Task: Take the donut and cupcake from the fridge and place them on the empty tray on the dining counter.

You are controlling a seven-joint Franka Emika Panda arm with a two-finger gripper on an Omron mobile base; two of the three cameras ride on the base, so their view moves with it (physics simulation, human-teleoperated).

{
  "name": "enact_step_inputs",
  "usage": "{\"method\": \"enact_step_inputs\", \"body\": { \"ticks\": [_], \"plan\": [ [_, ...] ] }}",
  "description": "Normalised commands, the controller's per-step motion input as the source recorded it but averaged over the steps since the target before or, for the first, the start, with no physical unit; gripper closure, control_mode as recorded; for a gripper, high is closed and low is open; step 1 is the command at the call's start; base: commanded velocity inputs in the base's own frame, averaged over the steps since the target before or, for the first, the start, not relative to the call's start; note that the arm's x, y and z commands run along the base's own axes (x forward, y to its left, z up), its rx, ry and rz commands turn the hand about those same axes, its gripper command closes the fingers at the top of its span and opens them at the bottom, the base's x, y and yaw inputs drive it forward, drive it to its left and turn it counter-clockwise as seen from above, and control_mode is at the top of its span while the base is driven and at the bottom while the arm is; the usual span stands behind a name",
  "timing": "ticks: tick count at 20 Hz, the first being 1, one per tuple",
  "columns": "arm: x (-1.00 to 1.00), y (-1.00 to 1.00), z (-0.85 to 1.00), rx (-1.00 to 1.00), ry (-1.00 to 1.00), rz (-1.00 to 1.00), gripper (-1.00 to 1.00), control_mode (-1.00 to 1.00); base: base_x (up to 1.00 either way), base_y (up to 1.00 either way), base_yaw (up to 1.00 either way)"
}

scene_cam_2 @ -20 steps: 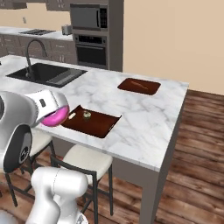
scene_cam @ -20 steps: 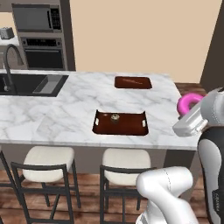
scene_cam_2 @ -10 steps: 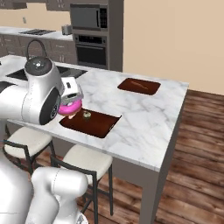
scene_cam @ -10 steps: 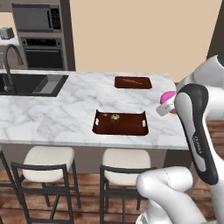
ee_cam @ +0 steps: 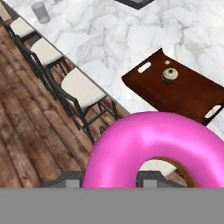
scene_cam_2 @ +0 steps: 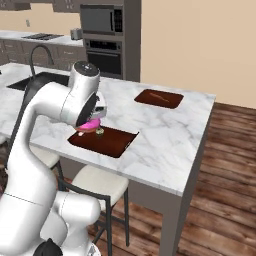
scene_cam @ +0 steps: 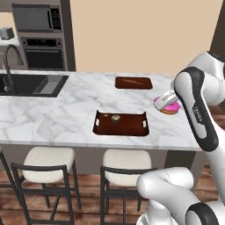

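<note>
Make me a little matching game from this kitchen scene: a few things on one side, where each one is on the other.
Things:
1. donut
2. cupcake
3. tray
4. board

Places:
A. on the tray
B. held in the gripper
C. far side of the counter
D. near edge of the counter, above the stools

Pairs: 1-B, 2-A, 3-D, 4-C

Setting is presenting as a home kitchen (rendered). A white marble dining counter (scene_cam: 66,114) is serving as the island, with a dark inset sink (scene_cam: 30,84) and arched faucet (scene_cam: 9,55). Cream-cushioned stools (scene_cam: 47,159) are standing along its near side. A built-in microwave (scene_cam: 36,18) is sitting above a wall oven (scene_cam: 41,53); wood plank flooring (scene_cam_2: 220,165) is running beneath.
</note>
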Motion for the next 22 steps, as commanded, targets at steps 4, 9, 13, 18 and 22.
{"method": "enact_step_inputs", "body": {
  "ticks": [4,9,13,18,22],
  "plan": [
    [0.15,0.00,-0.61,0.12,0.03,0.08,1.00,-1.00,0.00,0.00,0.00],
    [0.40,0.00,-0.38,0.05,0.12,0.06,1.00,-1.00,0.00,0.00,0.00],
    [0.58,0.06,0.00,-0.02,0.25,0.00,1.00,-1.00,0.00,0.00,0.00],
    [0.57,0.00,-0.01,-0.16,0.27,0.00,1.00,-1.00,0.00,0.00,0.00],
    [0.44,0.00,-0.27,-0.26,0.08,0.00,1.00,-1.00,0.00,0.00,0.00]
  ]
}}
